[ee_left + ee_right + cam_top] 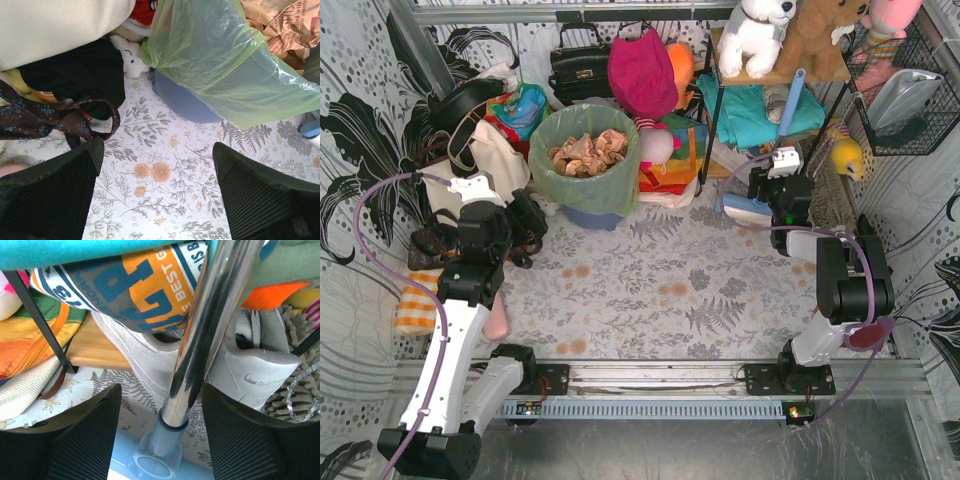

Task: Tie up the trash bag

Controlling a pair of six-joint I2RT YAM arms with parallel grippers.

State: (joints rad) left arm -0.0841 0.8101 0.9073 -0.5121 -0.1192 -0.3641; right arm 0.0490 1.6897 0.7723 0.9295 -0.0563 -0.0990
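Observation:
The lime-green trash bag (pixel 582 172) lines a round blue bin (pixel 592 216) at the back centre, its mouth open and folded over the rim, with crumpled brown paper (pixel 588 150) inside. In the left wrist view the trash bag (pixel 225 60) hangs over the bin (pixel 185 102) at the upper right. My left gripper (pixel 527 226) (pixel 157 150) is open and empty over the floral cloth, a little left of and in front of the bin. My right gripper (pixel 767 188) (pixel 161 390) is open at the right, its fingers on either side of a chrome pole (pixel 200 340) without touching it.
A cream tote bag (pixel 495 160) (pixel 60 25), black bags and a dark patterned strap (pixel 65 120) crowd the left. White sneakers (pixel 150 360), a blue mop head (pixel 745 208) (pixel 150 460), a shelf rack (pixel 760 75) with plush toys and a wire basket (pixel 905 90) stand at the right.

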